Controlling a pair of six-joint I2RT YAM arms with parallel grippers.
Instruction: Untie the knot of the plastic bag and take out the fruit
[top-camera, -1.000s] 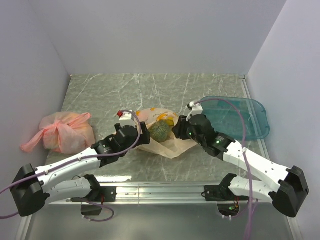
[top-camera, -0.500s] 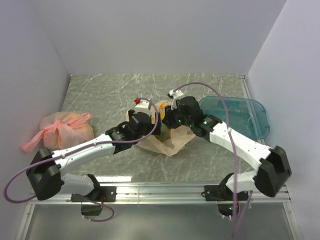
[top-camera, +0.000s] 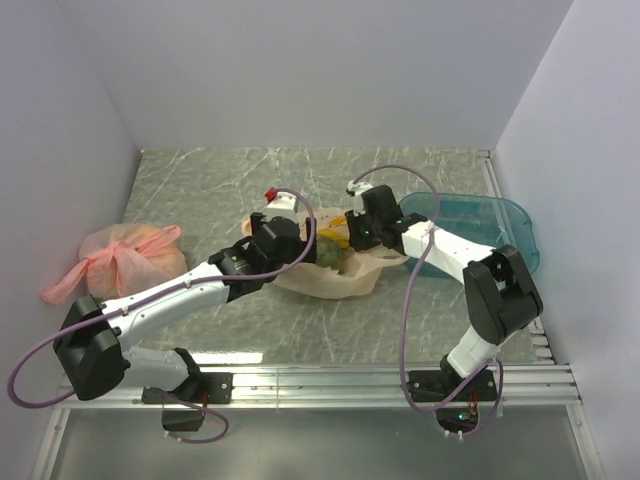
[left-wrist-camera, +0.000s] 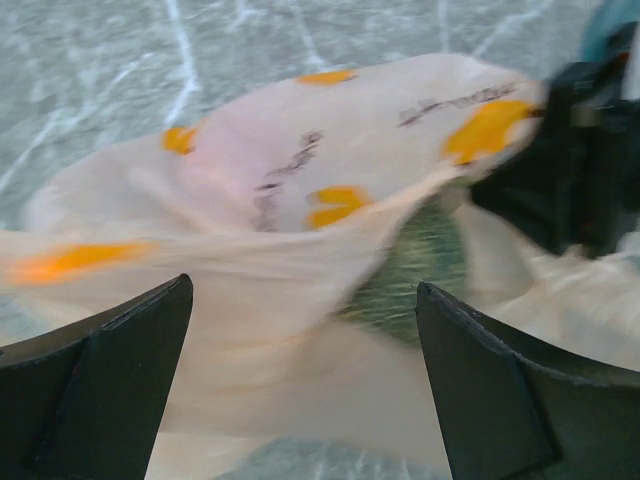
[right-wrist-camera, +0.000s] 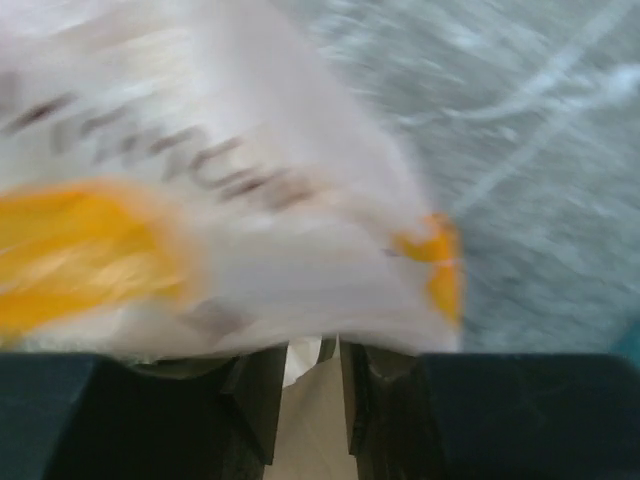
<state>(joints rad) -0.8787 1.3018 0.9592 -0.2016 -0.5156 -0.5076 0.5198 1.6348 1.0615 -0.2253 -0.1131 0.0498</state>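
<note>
**Item: plastic bag (top-camera: 340, 283), centre of desk (top-camera: 220, 180)**

Progress: Your bag mouth looks open, and no knot shows on it in any view, so judge the untying done. The fruit is still to come out. The melon (left-wrist-camera: 415, 265) sits inside the mouth, and a yellow patch beside it in the top view may be fruit or print. Other fruit you cannot make out.

Left tool (left-wrist-camera: 302, 290): at 9 o'clock of the bag, jaws spread wide and holding nothing. It faces the open mouth, with the film and the melon ahead of it.

Right tool (right-wrist-camera: 312, 348): at 2 o'clock of the bag, jaws narrow with a fold of the bag's film between them. You may read this as a pinch on the rim, though the wrist view is blurred.

Materials:
- Bag: thin, crinkly, translucent pale beige film, slack and folded, with orange printed marks (left-wrist-camera: 335, 205) and dark lettering.
- Melon: round, grey-green, with a rough netted skin.
- Desk: hard grey-green surface with pale marble veining.
- Pink bag (top-camera: 130, 262): at 9 o'clock, well apart, knotted, soft and bulging.
- Tray (top-camera: 505, 255): at 3 o'clock, teal, translucent, shallow, with rounded corners.
</note>
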